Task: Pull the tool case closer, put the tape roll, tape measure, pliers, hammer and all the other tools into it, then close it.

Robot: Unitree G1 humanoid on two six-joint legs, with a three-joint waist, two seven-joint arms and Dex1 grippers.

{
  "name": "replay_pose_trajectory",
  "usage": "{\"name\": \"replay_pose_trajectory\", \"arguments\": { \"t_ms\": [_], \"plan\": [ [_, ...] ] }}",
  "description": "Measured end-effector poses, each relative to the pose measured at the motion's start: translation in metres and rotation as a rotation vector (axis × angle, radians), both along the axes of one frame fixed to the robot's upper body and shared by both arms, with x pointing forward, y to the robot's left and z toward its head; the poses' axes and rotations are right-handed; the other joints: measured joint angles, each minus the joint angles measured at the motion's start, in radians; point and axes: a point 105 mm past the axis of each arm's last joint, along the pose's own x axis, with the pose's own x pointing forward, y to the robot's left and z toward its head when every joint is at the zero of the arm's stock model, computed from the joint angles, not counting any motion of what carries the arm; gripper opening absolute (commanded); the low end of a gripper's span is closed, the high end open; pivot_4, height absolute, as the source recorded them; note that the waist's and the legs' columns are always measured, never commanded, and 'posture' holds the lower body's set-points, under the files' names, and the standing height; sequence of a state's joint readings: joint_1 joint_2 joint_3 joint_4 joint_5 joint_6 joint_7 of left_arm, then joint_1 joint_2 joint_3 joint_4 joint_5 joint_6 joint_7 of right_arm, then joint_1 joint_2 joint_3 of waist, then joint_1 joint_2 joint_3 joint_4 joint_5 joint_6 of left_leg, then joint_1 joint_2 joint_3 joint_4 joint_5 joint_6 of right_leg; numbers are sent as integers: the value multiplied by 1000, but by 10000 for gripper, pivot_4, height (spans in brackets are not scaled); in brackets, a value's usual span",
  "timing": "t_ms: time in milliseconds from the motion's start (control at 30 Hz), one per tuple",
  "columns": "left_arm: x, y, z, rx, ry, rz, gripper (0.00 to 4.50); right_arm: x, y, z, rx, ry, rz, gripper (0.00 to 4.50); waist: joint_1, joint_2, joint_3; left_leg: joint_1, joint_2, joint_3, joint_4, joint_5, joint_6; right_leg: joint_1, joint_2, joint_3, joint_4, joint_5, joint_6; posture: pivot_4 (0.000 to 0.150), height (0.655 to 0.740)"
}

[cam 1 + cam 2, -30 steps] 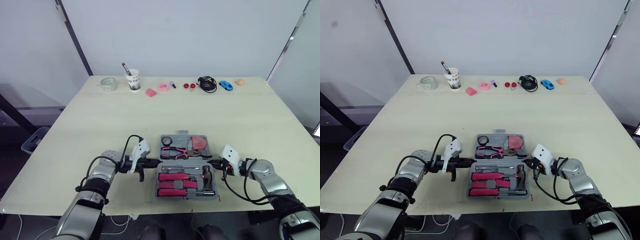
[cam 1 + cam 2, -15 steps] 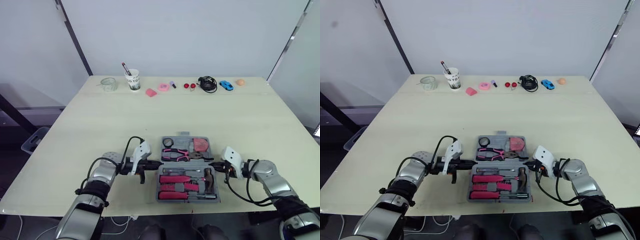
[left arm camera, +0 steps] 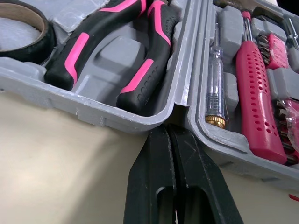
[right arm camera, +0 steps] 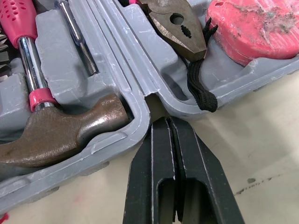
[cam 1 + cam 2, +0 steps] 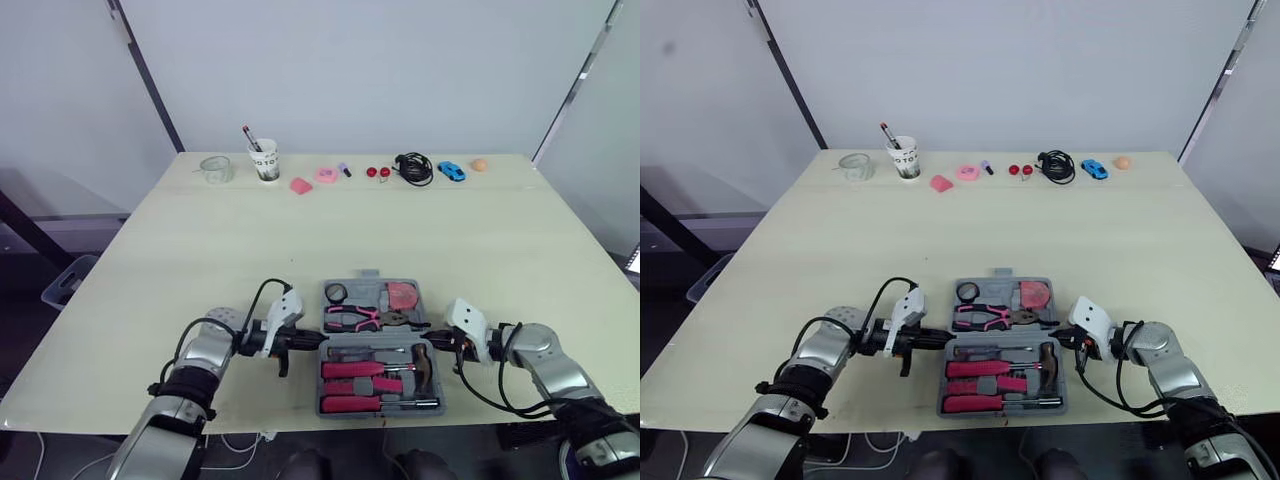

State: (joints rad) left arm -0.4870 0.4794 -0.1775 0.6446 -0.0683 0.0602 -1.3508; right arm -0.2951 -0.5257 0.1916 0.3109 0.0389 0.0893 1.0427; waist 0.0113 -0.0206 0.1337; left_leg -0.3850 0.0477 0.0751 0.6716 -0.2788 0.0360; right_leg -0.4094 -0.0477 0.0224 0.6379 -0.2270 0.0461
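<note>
Case (image 5: pixel 362 284) lies open at lower centre, near the table's (image 5: pixel 300 240) front edge. Left claw (image 5: pixel 314 342) and right claw (image 5: pixel 428 339), each pressed together, nose into its hinge ends, steadying it, I'd guess, for closing.

The grey tool case (image 5: pixel 380 411) lies open and flat near the desk's near edge, its 2 halves hinged across the middle. The far half holds the black tape roll (image 5: pixel 335 293) at left, the red tape measure (image 5: pixel 402 295) at right and the pink-and-black pliers (image 5: pixel 353 319) nearer the hinge. The near half holds pink-handled screwdrivers (image 5: pixel 346 370), with the hammer (image 5: pixel 424 360) at its right end.
</note>
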Motion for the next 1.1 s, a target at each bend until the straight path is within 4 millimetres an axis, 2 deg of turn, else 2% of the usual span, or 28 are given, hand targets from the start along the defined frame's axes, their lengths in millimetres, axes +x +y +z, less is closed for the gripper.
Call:
{"name": "replay_pose_trajectory", "arguments": {
  "t_ms": [567,900,967,1100],
  "plan": [
    [-5,1,-2,2,18,-12,537,-4,1,-2,-2,21,4,0,-3,0,-2,0,0,-1,0,0,0,0,0,0,0,0,0,1500,7400],
    [-2,1,-3,0,-37,3,537,-8,-4,-1,9,42,-4,0,2,0,-3,0,0,-1,0,0,0,0,0,0,0,0,0,1500,7400],
    [-2,2,-2,-4,-58,14,537,-5,-7,0,8,24,-23,0,1,0,-3,1,0,-1,0,0,0,0,0,1,1,0,0,1500,7400],
    [-5,10,0,-7,-93,52,537,5,-30,9,-1,-28,-100,0,-11,0,-2,1,1,-2,0,0,0,-1,0,1,2,0,0,1500,7400]
  ]
}}
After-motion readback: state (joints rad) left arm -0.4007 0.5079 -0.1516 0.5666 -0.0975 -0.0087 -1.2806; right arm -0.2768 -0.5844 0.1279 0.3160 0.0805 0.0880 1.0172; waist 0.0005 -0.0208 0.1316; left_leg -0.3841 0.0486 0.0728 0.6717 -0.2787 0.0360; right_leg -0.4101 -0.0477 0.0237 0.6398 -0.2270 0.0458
